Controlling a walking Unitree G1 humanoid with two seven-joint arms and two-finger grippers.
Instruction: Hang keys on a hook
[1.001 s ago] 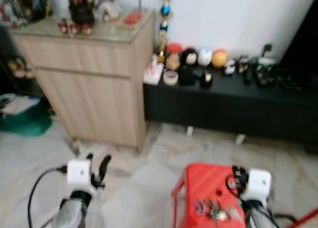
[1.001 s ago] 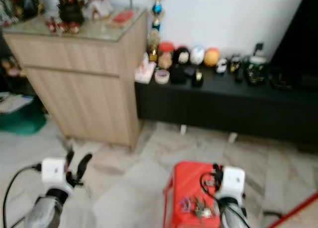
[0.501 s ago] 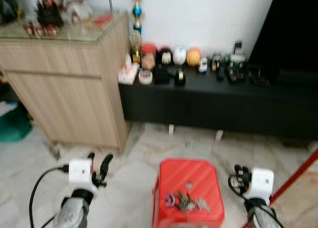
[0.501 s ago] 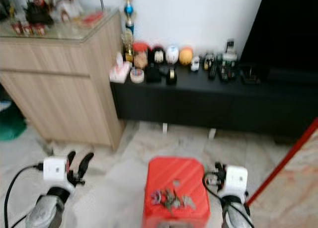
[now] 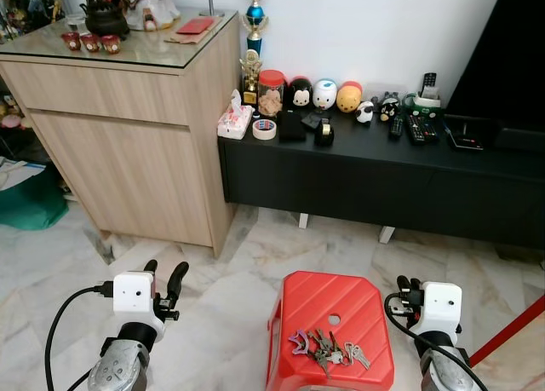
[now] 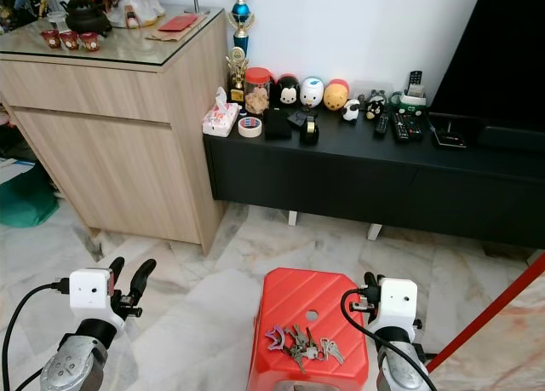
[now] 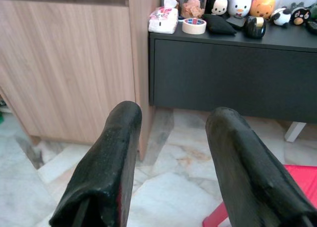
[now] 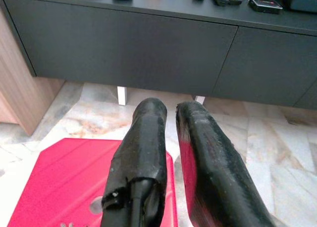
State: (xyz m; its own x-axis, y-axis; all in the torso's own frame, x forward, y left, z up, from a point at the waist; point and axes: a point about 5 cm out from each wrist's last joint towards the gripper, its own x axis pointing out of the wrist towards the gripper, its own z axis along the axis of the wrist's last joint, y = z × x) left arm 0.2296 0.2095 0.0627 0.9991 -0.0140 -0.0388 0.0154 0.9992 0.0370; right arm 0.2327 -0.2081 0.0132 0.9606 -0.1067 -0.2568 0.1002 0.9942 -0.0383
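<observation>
A bunch of keys (image 5: 328, 349) lies on the near part of a red plastic stool (image 5: 334, 299) on the marble floor. My left gripper (image 5: 163, 276) hovers open, left of the stool and over bare floor; its fingers (image 7: 119, 153) stand wide apart with nothing between them. Just off the stool's right edge, beside the keys and a little above them, my right gripper (image 5: 407, 284) is shut with nothing in it. In the right wrist view its fingers (image 8: 146, 138) almost touch above the stool's far corner (image 8: 74, 167).
A wooden cabinet (image 5: 136, 127) with a glass top stands at the back left. A low black console (image 5: 375, 174) along the wall carries figurines, tape and remote controls. A red pole (image 5: 509, 336) slants at the lower right. A green item (image 5: 34, 205) lies at the far left.
The whole picture has shifted and sharpened, so the camera has moved. The stool with the keys now lies between my arms. Both grippers have shifted a little.
</observation>
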